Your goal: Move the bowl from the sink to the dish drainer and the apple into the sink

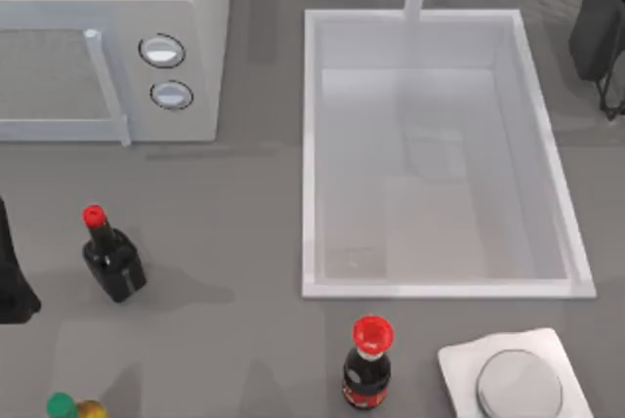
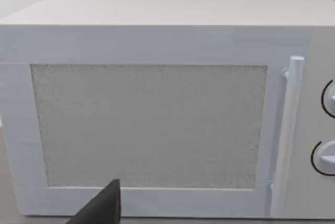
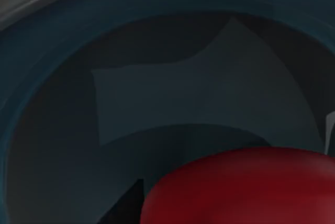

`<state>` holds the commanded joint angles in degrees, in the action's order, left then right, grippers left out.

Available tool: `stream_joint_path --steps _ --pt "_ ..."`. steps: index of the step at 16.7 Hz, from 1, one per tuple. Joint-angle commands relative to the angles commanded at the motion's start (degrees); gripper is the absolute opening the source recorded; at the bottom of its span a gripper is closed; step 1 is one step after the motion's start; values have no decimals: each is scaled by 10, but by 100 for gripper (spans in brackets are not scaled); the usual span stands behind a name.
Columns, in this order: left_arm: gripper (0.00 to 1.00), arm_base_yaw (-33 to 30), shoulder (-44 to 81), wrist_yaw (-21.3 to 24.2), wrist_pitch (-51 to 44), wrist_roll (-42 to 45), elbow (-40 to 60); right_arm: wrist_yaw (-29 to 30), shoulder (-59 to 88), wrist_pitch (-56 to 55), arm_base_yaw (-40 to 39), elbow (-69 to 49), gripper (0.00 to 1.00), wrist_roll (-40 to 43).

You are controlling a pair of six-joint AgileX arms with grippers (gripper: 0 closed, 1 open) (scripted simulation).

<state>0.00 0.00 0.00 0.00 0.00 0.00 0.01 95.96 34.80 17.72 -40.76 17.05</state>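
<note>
Apple (image 3: 246, 187) (seemingly) inside bowl (image 3: 63, 62)

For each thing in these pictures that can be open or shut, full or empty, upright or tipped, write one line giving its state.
White rectangular sink: basin empty.
White microwave-like box: door shut.
Dark bottle with red cap at the table's left: upright, capped.
Dark cola bottle with red cap: upright, capped.
Deep blue bowl with dark teal inside: seen close in the right wrist view, glossy red apple before it.
Left gripper: facing the box.
</note>
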Motion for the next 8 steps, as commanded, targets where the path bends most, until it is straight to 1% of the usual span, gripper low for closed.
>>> stream_joint_path --steps 1,8 --pt "100 0 0 0 0 0 0 0 0 0 0 0 0 0" --pt "100 0 0 0 0 0 0 0 0 0 0 0 0 0"
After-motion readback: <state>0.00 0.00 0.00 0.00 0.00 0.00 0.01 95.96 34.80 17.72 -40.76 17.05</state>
